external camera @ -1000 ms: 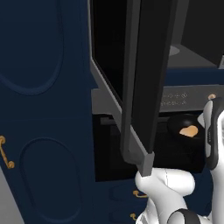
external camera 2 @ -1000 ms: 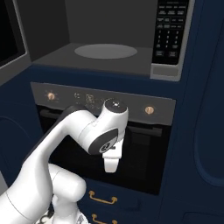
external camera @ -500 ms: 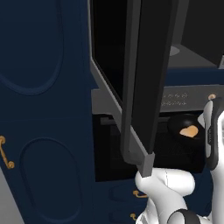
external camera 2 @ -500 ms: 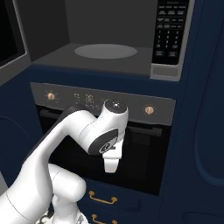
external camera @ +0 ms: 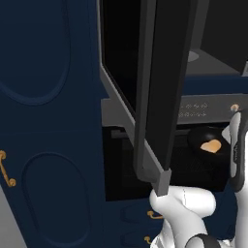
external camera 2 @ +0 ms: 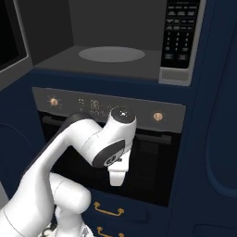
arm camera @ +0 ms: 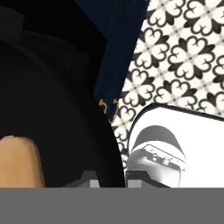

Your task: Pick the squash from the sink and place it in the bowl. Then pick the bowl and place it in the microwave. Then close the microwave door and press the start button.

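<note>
The glossy black bowl [external camera: 207,139] hangs in front of the oven, below the microwave's opening, with the orange-tan squash [external camera: 211,146] lying inside it. In the hand view the bowl [arm camera: 57,109] covers the left half and the squash [arm camera: 19,162] shows at the lower left. My gripper [arm camera: 109,179] is shut on the bowl's rim. The microwave [external camera 2: 111,28] stands open above, with its round grey turntable [external camera 2: 111,54] bare and its keypad [external camera 2: 181,37] on the right. The microwave door [external camera: 162,87] is swung wide open towards the left.
The black glass-fronted oven [external camera 2: 157,157] with its control strip [external camera 2: 92,104] sits right under the microwave. Dark blue cabinet fronts [external camera: 43,121] stand on both sides, with brass-handled drawers [external camera 2: 109,210] below. Patterned floor tiles [arm camera: 183,57] lie beneath.
The bowl with the squash has drifted very slightly to the right in the left base view. The arm has moved slightly, and the door looks the same.
</note>
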